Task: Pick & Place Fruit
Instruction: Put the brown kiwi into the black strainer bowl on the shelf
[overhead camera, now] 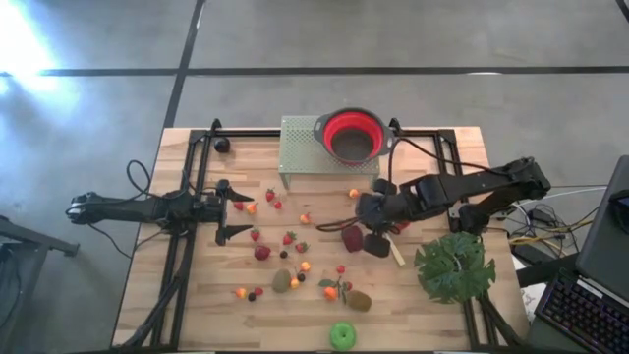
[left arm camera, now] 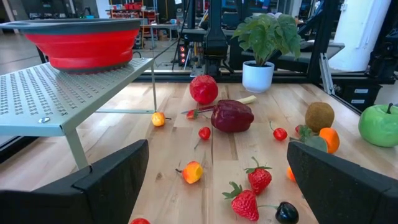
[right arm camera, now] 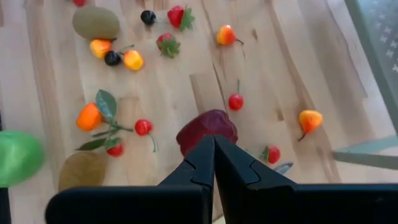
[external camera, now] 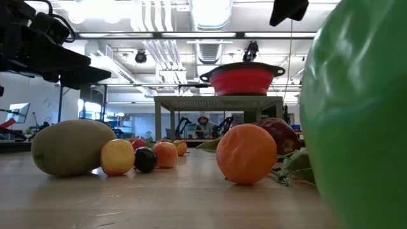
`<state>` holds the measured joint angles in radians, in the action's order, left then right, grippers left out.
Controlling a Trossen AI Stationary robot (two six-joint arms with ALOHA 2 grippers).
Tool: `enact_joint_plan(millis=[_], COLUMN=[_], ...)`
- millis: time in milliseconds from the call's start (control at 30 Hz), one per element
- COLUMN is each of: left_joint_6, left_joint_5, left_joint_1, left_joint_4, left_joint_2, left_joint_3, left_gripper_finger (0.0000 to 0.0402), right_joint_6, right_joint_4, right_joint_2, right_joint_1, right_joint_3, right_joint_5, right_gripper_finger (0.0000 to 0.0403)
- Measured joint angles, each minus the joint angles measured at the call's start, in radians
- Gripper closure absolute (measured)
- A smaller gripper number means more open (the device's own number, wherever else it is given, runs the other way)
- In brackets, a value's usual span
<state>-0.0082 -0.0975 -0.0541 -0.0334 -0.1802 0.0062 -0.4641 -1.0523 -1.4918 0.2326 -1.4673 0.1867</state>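
Small toy fruits lie scattered on the wooden table (overhead camera: 197, 295): strawberries (left arm camera: 260, 177), a kiwi (right arm camera: 96, 22), a green apple (overhead camera: 343, 334), a red apple (left arm camera: 203, 89), orange pieces (right arm camera: 89, 116) and dark berries (right arm camera: 148, 17). A dark maroon fruit (right arm camera: 208, 130) rests on the boards mid-table. My right gripper (right arm camera: 214, 157) hangs shut above it, tipped steeply down, with nothing between its fingers; it also shows in the high view (overhead camera: 373, 236). My left gripper (overhead camera: 236, 217) waits open and level at the table's left, facing the fruit (left arm camera: 217, 168).
A red bowl (overhead camera: 350, 136) stands on a perforated metal rack (overhead camera: 300, 147) at the far middle. A leafy green potted plant stands at the right, a slim pale knife (overhead camera: 396, 254) beside the maroon fruit. Black frame rails (overhead camera: 182, 256) run along both sides.
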Motion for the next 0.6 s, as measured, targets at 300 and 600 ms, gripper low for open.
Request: enact_joint_plan(millis=[300,600], left_joint_6=[0.000,0.000], left_joint_5=[0.000,0.000], left_joint_1=[0.000,0.000], left_joint_4=[0.000,0.000], left_joint_2=[0.000,0.000], left_joint_3=[0.000,0.000], left_gripper_finger=[0.0014,0.0014], right_joint_6=[-0.052,-0.039], right_joint_4=[-0.033,0.076], right_joint_2=[0.000,0.000], right_joint_1=[0.071,0.185], right_joint_3=[0.009,0.013], right_joint_5=[0.043,0.052], right_gripper_finger=[0.0394,0.0394])
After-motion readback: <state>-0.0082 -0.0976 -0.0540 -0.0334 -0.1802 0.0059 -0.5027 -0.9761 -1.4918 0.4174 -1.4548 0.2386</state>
